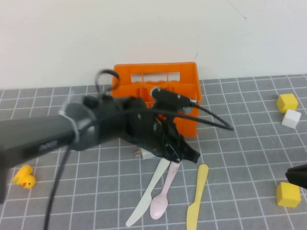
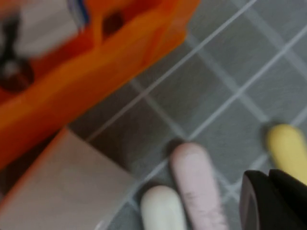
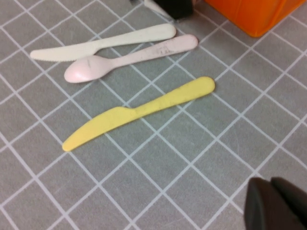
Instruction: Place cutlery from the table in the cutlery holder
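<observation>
Grey gridded tabletop [image 1: 249, 143]: left end effector [image 1: 184, 155], pressed together and empty, directly over handle ends of pink spoon [image 1: 163, 194] and white knife [image 1: 146, 201]; right end effector [image 1: 297, 175] far off, state undeterminable.

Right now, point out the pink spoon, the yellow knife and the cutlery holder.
pink spoon [image 3: 86, 70]: right wrist view, on its bowl.
yellow knife [image 3: 103, 123]: right wrist view, on its blade.
cutlery holder [image 1: 189, 79]: high view, on its right wall.

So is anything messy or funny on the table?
Nothing is broken or spilled. The white knife, pink spoon and yellow knife lie out by the orange crate, the shut left gripper over their handles.
</observation>
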